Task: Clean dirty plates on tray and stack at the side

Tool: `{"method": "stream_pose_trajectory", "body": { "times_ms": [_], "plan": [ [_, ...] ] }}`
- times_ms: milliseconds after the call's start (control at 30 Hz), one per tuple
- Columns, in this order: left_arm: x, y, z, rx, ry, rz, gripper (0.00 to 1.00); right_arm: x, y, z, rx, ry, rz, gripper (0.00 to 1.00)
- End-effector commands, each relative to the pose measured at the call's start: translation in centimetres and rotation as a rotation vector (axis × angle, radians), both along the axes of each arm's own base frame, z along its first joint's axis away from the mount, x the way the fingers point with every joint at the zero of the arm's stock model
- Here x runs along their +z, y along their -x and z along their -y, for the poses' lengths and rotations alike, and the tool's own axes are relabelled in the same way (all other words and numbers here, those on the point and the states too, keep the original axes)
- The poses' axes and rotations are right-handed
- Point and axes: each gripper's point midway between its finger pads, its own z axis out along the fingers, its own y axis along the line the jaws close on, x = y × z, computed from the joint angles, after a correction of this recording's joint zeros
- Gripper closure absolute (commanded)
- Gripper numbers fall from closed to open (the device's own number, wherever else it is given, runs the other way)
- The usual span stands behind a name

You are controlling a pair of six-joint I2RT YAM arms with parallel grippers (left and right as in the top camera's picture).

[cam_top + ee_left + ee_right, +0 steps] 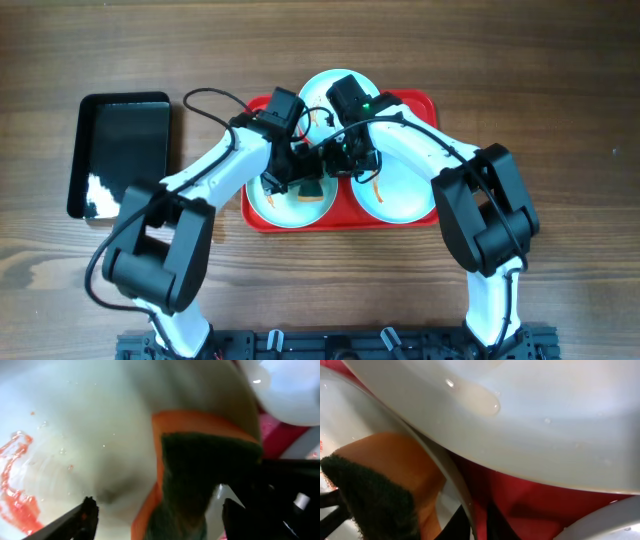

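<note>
Three pale plates lie on the red tray (pixel 428 102): a front left plate (pixel 285 210), a front right plate (pixel 400 195) and a back plate (pixel 322 88). An orange sponge with a green pad (pixel 200 460) rests on the front left plate, which has red smears (pixel 15 500). My left gripper (pixel 160 512) is open over this plate, its fingers apart on either side of the sponge without touching it. My right gripper (pixel 475 527) is shut on the right rim of that same plate (pixel 462 495), beside the sponge (pixel 375 485). Both grippers meet over the tray's middle (pixel 318 165).
A glossy black tray (pixel 125 150) lies on the wooden table to the left of the red tray. The back plate (pixel 545 420) overlaps the gripped plate's rim. The red tray floor (pixel 520 495) shows between the plates.
</note>
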Motion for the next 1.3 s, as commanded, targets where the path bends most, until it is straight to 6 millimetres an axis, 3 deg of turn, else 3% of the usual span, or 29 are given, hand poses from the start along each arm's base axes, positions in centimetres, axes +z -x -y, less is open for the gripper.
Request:
{"method": "stream_pose_trajectory", "body": {
  "times_ms": [0,233,333,467,1000,1100,1267],
  "plan": [
    [-2.0,0.7,0.2,-0.006,-0.012,-0.046,0.26,0.3,0.2,0.0,0.0,0.004,0.004,0.89],
    [-2.9,0.5,0.2,-0.01,-0.021,-0.049,0.45,0.3,0.2,0.1,0.0,0.005,0.002,0.92],
    [-2.9,0.3,0.3,-0.009,-0.021,-0.041,0.6,0.3,0.2,0.1,-0.001,0.005,0.002,0.92],
    [-2.9,0.1,0.3,-0.009,-0.021,-0.03,0.92,0.3,0.2,0.1,-0.001,0.005,0.003,0.92],
    [-2.1,0.6,0.1,-0.121,-0.051,0.005,0.96,0.3,0.2,0.0,0.0,0.003,0.006,0.91],
    [-2.5,0.5,-1.6,-0.109,-0.154,0.016,0.96,0.3,0.2,0.0,0.0,0.004,0.005,0.91],
    [-2.6,1.4,-6.8,-0.104,-0.433,-0.005,0.96,0.3,0.4,0.2,0.0,0.009,-0.003,0.93]
  ]
}}
